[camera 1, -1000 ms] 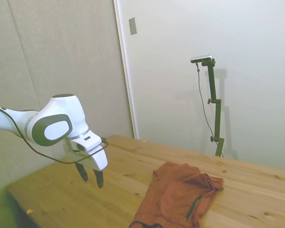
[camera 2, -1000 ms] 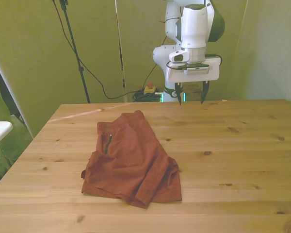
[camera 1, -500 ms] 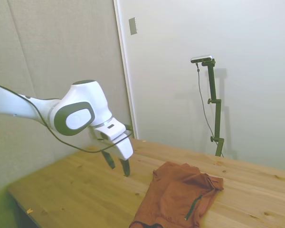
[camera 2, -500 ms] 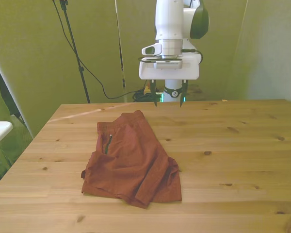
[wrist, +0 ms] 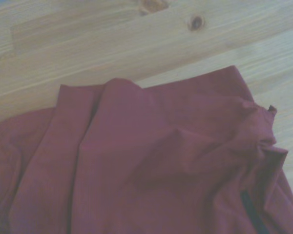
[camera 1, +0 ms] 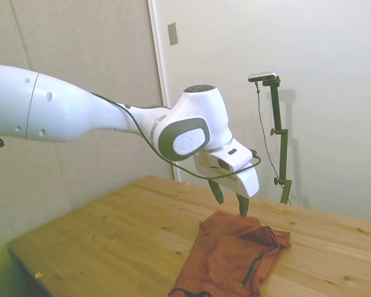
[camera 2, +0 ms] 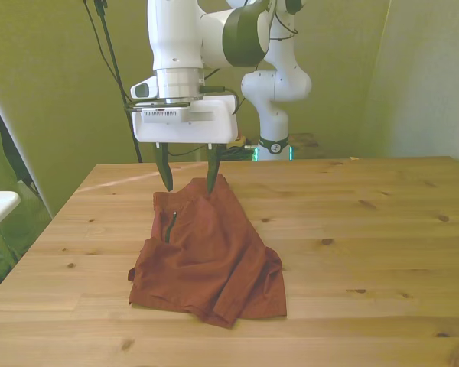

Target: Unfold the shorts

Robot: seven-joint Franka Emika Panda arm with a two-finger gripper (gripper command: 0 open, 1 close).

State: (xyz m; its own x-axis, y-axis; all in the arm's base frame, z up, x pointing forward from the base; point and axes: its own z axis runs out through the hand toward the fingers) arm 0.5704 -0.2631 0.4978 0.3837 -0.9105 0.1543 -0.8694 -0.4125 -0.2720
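Pale walls (camera 1: pixel 334 74), wooden table (camera 2: pixel 382 229)

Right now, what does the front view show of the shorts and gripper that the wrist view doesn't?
Only the front view shows the gripper, its fingers open and hanging well above the shorts, plus the whole folded garment with its near hem doubled over on the table. Only the wrist view shows the cloth's creases close up. Both show the rust-orange shorts lying folded on the wooden table, with the dark trim at one edge.
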